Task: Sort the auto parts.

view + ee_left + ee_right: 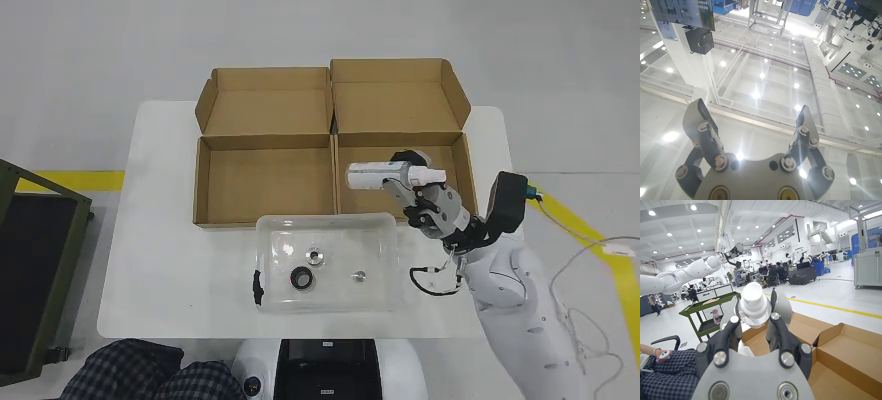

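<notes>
My right gripper (pixel 408 180) is shut on a white cylindrical part (pixel 372 174), held on its side above the right cardboard box (pixel 450 160). In the right wrist view the same white part (pixel 753 298) sits between the fingers (pixel 778 302), with its clear collar at the grip. A clear plastic bin (pixel 262 228) in front of the boxes holds a black ring (pixel 303 279), a silver part (pixel 315 256) and a small metal piece (pixel 358 274). My left gripper (pixel 752 106) is open, holds nothing and points up at the ceiling.
The left cardboard box (pixel 265 185) stands beside the right one, both with flaps open toward the far side. A green cart (pixel 30 280) stands off the table's left side. My left arm (pixel 687 272) is raised high off the table.
</notes>
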Motion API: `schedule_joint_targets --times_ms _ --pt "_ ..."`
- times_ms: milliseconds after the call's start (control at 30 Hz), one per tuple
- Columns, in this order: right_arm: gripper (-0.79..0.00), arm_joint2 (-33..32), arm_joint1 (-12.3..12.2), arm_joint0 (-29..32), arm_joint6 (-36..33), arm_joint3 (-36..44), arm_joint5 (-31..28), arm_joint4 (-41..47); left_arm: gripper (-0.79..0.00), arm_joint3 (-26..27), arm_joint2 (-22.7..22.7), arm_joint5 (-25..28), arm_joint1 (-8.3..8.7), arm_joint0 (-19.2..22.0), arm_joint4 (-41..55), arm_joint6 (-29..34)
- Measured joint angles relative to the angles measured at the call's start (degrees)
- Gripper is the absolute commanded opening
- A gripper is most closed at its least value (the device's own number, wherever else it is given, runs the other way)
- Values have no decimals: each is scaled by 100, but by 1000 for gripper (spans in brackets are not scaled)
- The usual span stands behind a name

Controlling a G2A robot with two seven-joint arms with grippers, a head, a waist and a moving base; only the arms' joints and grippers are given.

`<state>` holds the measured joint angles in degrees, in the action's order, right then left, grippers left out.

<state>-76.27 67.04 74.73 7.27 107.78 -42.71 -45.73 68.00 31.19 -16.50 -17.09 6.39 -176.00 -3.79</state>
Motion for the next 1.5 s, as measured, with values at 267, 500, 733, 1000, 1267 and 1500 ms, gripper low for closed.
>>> schedule_joint_targets --times_ms 267,500,733,1000,1267,1500 --pt "-785 132 16 -54 -349 -221 625 -955 0 0 0 0 0 0 0 0" --pt "-785 399 58 -448 -967 -703 1418 -1740 0 0 0 0 0 0 0 0" --pt "-785 798 135 -975 -1613 -1362 1823 -2036 0 0 0 0 0 0 0 0" --pt "-785 1157 224 -1483 -1960 -1949 2052 -2294 0 0 0 0 0 0 0 0" --pt "-785 1416 301 -1784 -2208 -2272 2167 -2423 0 0 0 0 0 0 0 0" --pt "-283 1496 336 -1889 -2307 -2441 2166 -2441 0 0 0 0 0 0 0 0"
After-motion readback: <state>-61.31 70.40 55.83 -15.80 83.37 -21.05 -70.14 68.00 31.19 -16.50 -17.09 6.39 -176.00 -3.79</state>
